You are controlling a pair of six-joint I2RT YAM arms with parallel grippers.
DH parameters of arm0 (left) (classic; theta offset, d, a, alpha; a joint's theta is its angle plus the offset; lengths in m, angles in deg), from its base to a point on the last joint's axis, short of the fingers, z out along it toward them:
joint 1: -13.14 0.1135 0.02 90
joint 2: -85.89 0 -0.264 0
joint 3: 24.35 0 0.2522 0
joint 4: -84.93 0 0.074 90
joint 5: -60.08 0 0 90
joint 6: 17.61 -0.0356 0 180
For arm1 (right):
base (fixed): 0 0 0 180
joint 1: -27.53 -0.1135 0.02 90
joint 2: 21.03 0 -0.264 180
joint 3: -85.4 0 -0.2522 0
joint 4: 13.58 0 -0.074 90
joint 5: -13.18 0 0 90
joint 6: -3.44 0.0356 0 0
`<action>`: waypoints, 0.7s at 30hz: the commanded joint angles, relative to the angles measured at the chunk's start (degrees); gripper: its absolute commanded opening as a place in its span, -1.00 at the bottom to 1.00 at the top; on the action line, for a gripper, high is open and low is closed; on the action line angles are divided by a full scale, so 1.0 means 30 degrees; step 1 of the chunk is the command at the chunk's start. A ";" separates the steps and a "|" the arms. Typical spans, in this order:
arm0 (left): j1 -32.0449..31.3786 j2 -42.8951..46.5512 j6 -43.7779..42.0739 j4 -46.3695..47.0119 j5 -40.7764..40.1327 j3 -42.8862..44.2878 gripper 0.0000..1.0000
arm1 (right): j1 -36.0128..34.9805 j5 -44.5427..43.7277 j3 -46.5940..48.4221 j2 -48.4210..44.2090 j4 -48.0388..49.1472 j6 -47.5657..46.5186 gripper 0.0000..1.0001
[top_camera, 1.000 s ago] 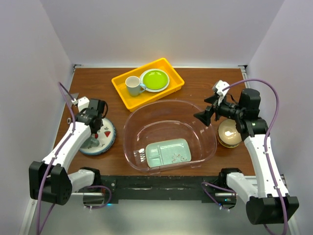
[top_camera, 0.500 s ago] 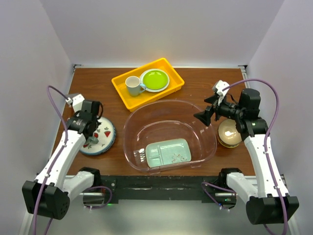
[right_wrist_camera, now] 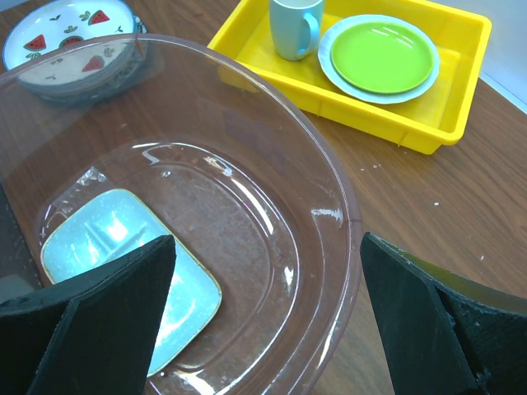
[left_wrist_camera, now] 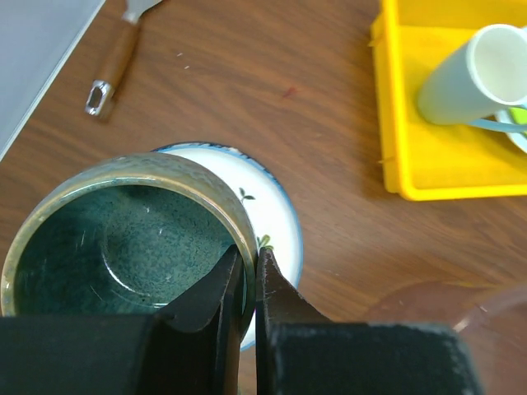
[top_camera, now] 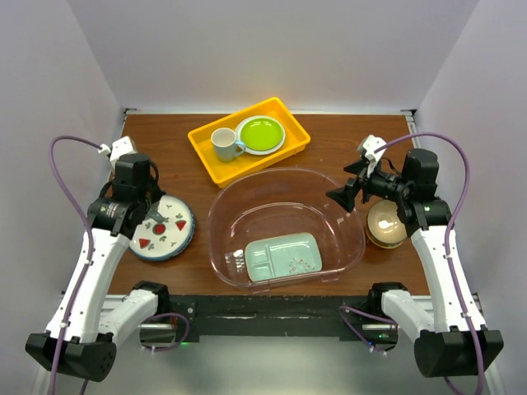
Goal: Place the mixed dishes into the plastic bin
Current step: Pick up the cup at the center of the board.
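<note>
I see a worktop [top_camera: 329, 140] of brown wood grain with a soft sheen. The plastic bin [right_wrist_camera: 329, 189] is clear, glossy plastic catching bright highlights. The dark teal mug [left_wrist_camera: 123, 239] looks like glazed ceramic, speckled and shiny inside, with a tan rim. The yellow tray [left_wrist_camera: 436, 177] is smooth plastic, and the lime-green plate [right_wrist_camera: 383, 56] is glossy. The left tool [left_wrist_camera: 249, 257] looks matt black.

In the left wrist view the dark teal glazed mug [left_wrist_camera: 123, 239] hides most of the white blue-rimmed plate [left_wrist_camera: 272, 210] beneath it, and the left gripper [left_wrist_camera: 251, 263] covers the mug's near side. The picture's right edge cuts off the white mug [left_wrist_camera: 473, 74] in the yellow plastic tray [left_wrist_camera: 428, 177]. From above, the right arm [top_camera: 432, 234] overlaps the tan bowl [top_camera: 385, 224] near the tabletop's right edge.
</note>
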 commanded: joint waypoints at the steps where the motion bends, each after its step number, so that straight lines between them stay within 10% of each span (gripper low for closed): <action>1: 0.0044 0.0664 -0.2042 0.1619 0.1516 0.2269 -1.00 | 0.0053 -0.0056 0.0520 -0.0062 0.0119 -0.0272 0.97; 21: 0.0044 0.0957 -0.5004 0.4429 1.1712 0.3795 -1.00 | 0.0082 -0.0115 0.0432 -0.0062 0.0178 -0.0272 0.97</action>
